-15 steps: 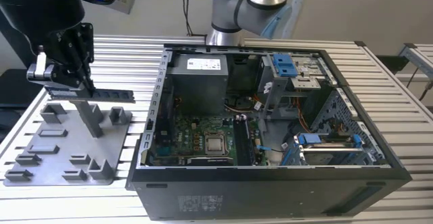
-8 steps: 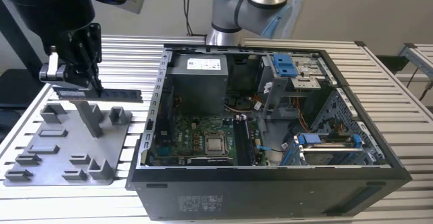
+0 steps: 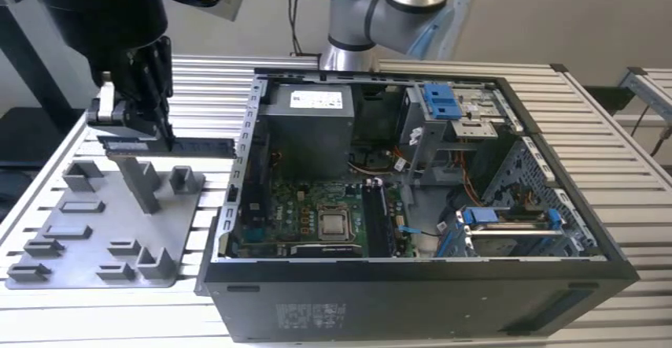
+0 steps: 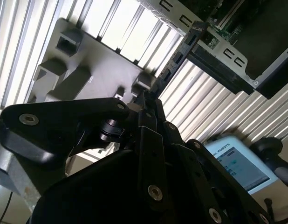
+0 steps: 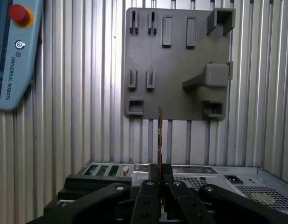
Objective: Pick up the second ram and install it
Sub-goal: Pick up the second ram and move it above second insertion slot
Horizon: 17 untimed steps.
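One black gripper (image 3: 131,127) hangs in the upper left of the exterior view. Its fingers are clenched on the second ram (image 3: 173,145), a thin, long, dark bluish-green memory board held level just above the tray's far edge. Below it, at lower left, a grey plastic tray (image 3: 90,242) with raised blocks lies on a slatted metal table (image 3: 200,72).

At upper centre stands the grey and blue robot arm base (image 3: 363,5). The centre and right hold an open black computer case (image 3: 588,230) with a green motherboard (image 3: 304,206) on its floor and long black slots (image 3: 378,222) beside the processor socket.

In the first wrist view the second ram (image 5: 159,135) shows edge-on as a slim strip pinched between the fingers (image 5: 151,184), with the tray (image 5: 176,60) beyond it.
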### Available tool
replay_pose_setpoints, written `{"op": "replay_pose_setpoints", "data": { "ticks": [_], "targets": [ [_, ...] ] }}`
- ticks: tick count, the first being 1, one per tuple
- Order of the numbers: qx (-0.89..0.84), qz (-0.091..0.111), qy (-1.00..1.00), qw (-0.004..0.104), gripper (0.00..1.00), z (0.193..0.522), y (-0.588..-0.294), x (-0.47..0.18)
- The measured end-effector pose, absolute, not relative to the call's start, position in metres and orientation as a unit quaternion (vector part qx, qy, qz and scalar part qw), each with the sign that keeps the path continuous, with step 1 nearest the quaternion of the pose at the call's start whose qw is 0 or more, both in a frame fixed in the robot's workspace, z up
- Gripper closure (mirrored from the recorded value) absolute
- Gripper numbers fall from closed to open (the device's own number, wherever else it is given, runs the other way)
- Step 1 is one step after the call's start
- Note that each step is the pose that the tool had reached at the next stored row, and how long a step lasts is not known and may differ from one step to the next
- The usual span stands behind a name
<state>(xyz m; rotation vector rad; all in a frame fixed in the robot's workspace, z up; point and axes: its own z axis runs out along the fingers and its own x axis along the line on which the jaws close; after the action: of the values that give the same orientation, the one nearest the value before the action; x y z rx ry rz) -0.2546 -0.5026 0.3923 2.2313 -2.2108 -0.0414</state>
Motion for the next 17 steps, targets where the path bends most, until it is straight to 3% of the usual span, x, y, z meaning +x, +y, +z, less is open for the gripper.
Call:
{"op": "replay_pose_setpoints", "data": {
  "ticks": [17],
  "targets": [
    [0.718,-0.014,-0.696,0.0,0.86,0.392,-0.503,-0.206]
  ]
}}
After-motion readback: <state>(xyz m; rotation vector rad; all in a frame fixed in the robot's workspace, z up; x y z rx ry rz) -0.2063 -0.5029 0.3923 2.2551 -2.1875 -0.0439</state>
